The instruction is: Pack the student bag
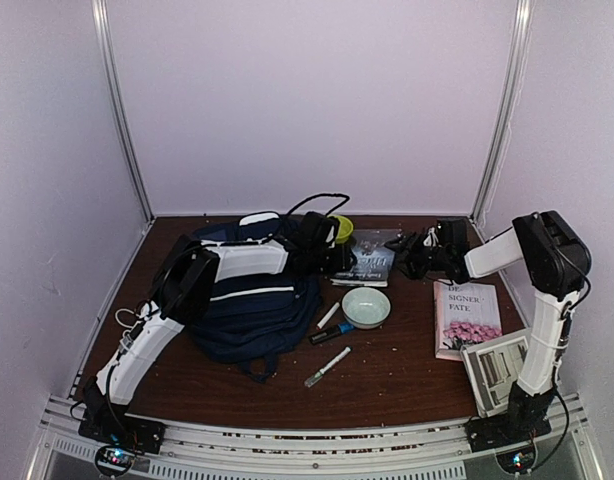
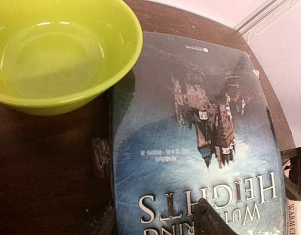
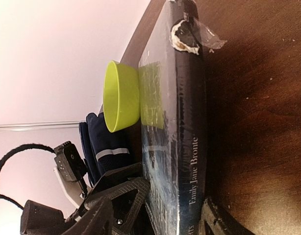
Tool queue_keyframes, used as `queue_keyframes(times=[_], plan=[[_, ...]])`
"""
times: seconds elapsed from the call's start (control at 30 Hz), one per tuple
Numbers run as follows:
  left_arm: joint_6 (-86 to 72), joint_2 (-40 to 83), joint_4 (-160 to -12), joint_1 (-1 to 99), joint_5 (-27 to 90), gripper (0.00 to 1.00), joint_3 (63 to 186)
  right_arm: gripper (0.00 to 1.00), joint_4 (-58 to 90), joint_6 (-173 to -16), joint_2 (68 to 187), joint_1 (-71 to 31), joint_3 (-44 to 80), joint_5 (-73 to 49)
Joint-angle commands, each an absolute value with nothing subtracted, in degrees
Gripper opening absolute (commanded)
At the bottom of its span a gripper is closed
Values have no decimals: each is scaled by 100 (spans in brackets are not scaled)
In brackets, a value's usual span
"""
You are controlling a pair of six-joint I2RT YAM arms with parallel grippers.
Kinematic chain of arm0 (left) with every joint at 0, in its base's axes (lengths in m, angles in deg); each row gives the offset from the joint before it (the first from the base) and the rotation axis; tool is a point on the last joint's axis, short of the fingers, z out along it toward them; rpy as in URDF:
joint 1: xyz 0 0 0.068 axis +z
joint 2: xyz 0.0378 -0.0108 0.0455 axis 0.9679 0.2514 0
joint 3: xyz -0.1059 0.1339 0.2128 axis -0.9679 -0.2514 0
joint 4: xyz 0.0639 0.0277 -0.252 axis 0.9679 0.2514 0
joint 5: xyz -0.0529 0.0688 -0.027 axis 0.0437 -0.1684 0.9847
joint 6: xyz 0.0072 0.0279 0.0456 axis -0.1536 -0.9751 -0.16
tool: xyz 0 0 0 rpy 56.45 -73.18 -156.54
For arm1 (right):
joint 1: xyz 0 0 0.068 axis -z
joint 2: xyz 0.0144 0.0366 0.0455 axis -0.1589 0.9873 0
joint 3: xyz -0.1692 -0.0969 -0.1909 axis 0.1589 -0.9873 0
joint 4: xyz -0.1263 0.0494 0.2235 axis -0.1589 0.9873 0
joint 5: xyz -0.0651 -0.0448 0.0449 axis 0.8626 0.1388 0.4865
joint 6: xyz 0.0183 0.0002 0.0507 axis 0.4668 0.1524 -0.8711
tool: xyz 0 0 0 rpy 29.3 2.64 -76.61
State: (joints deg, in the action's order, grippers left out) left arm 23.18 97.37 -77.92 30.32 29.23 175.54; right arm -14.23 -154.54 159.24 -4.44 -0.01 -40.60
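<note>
The student bag, navy with white stripes, lies at the left of the table; part of it also shows in the right wrist view. A blue "Wuthering Heights" book lies flat to its right. My left gripper is open at the book's left edge. One fingertip rests on the cover and the other is off the edge. My right gripper is part open near the book's spine.
A lime bowl touches the book's far corner. A pale green bowl and three markers lie in front. A "Designer Fate" book and a grey booklet lie at the right.
</note>
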Motion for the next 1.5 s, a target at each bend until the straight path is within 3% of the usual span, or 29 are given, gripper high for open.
queue_keyframes(times=[0.0, 0.53, 0.9, 1.2, 1.37, 1.47], plan=[[2079, 9894, -8188, 2630, 3752, 51, 17413, 58, -2694, -15578, 15554, -998, 196, -5076], [2011, 9789, -8306, 2553, 4083, 34, 17328, 61, -1903, -14905, 14917, -1187, -763, -4451], [1978, 9883, -8756, 2306, 4444, 35, 17510, 64, -1583, -14642, 14577, -910, -406, -4058], [2056, 9861, -8919, 2306, 4569, 36, 17488, 64, -2262, -15505, 15254, -962, -51, -3915], [2066, 9859, -9006, 2306, 4552, 37, 17436, 60, -2191, -15509, 15410, -1112, -89, -3912], [2071, 9845, -8950, 2310, 4546, 36, 17416, 48, -2118, -15496, 15334, -1161, -208, -3841]])
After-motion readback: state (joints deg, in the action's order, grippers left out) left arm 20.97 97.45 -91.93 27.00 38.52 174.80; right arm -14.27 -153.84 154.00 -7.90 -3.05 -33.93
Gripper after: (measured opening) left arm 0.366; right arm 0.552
